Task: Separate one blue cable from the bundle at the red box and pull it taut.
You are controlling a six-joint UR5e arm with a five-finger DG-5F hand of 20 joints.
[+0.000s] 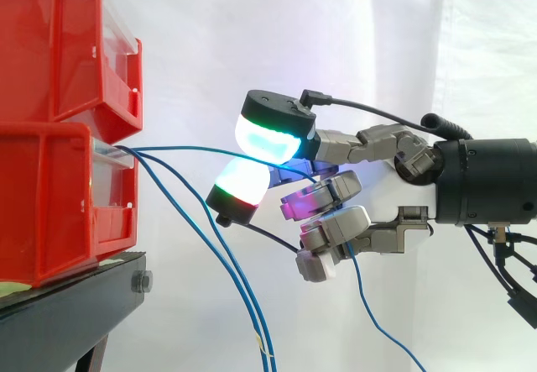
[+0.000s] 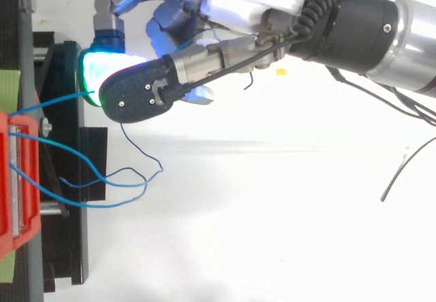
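Hand comes in from right, approx level w/ the stacked red plastic bins on the black stand. Two glowing fingertips pinch one thin blue cable; other fingers curl below. Cable runs nearly straight from lower bin's front to the pads. Remaining blue cables droop in loose loops off the bin, apart from the hand.

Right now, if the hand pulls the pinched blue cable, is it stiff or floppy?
Probably floppy: the loose cables sag below the red box. Likely light: the pinched blue cable runs nearly straight to the hand. Thin, so it may slip between the pads.
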